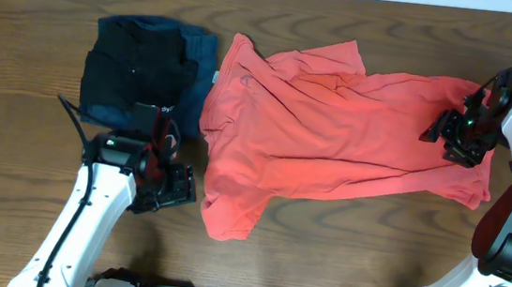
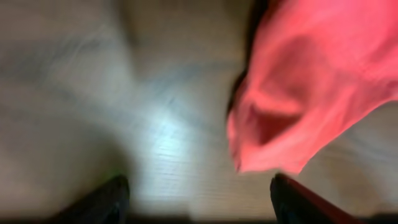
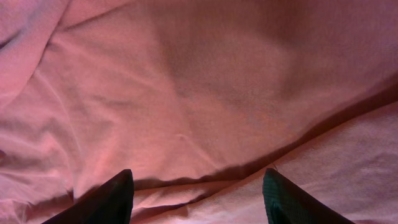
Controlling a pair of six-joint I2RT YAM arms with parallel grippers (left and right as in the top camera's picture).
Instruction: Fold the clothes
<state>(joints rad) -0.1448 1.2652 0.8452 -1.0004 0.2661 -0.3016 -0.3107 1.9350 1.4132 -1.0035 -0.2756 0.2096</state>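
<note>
The clothes, a coral-red T-shirt (image 1: 332,132), lie crumpled and spread across the middle and right of the wooden table. My left gripper (image 1: 181,191) sits just left of the shirt's lower-left sleeve. In the blurred left wrist view the left gripper (image 2: 199,202) is open over bare wood, and the sleeve (image 2: 311,93) lies ahead to the right, held by nothing. My right gripper (image 1: 447,134) hovers over the shirt's right part. The right wrist view shows the right gripper (image 3: 196,196) open, with wrinkled red fabric (image 3: 217,81) below and between its fingers.
A folded black garment (image 1: 135,75) rests on a folded navy-blue garment (image 1: 203,54) at the back left, touching the shirt's left edge. Bare wooden table (image 1: 35,94) lies to the left and along the front.
</note>
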